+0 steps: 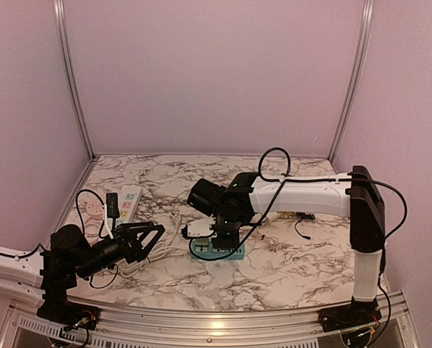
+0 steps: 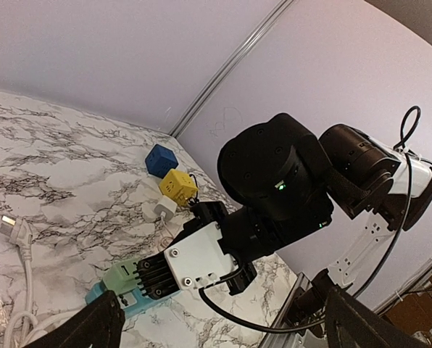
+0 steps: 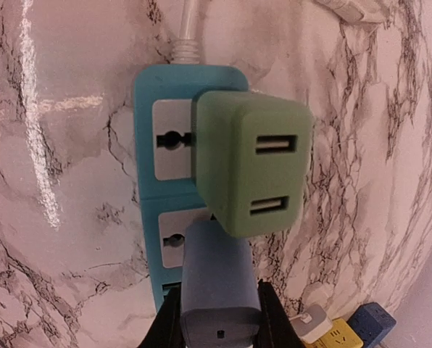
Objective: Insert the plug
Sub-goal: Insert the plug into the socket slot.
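A teal power strip (image 3: 149, 87) lies on the marble table, with a green USB charger (image 3: 254, 161) sitting in its top socket. My right gripper (image 3: 219, 319) is shut on a blue-grey plug (image 3: 217, 279) held over the strip's second socket; the plug's prongs are hidden under its body. From above, the right gripper (image 1: 219, 235) points down onto the strip (image 1: 216, 252) near the table's middle. My left gripper (image 1: 147, 235) hovers to the left of the strip, open and holding nothing. Its dark fingers (image 2: 93, 326) frame the right arm's wrist and the green charger (image 2: 122, 275).
A white power strip (image 1: 129, 203) lies at the back left. A white cord (image 1: 140, 261) coils under the left gripper, ending in a white plug (image 2: 17, 232). A yellow cube (image 2: 177, 185), a blue cube (image 2: 161, 159) and a white charger (image 2: 161, 209) sit beyond the strip.
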